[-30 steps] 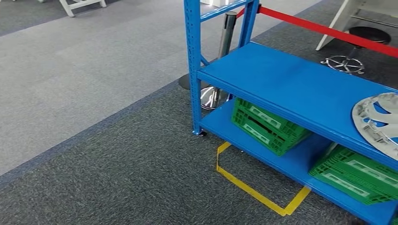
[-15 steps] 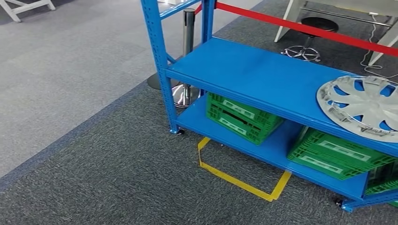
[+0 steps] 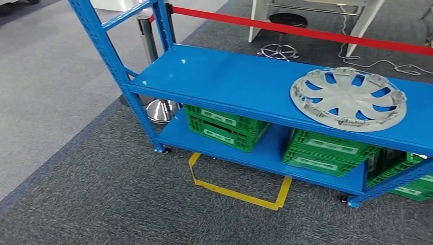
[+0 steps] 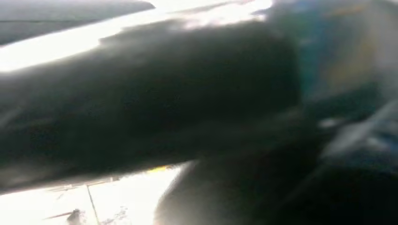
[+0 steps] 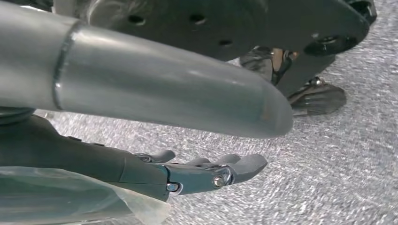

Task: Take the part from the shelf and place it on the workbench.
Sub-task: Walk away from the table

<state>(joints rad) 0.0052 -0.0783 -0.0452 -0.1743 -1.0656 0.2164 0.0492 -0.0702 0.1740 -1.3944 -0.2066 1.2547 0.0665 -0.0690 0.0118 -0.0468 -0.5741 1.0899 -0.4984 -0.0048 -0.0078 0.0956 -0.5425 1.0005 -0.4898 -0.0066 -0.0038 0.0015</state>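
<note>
On blue shelf, silver hubcap, right robot hand elsewhere, empty

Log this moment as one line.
stage: approaching shelf | part: silver plastic wheel cover flat on blue metal shelf, untouched | right robot hand: empty, fingers extended, above carpet | left robot hand: view too blurred

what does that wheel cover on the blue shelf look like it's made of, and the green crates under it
The wheel cover looks like moulded plastic with matte silver paint: thin spokes, clip tabs round the rim, dull sheen. The green crates look like injection-moulded plastic, going by their ribbed, slotted walls and even colour. The shelf seems to be glossy painted steel.
</note>
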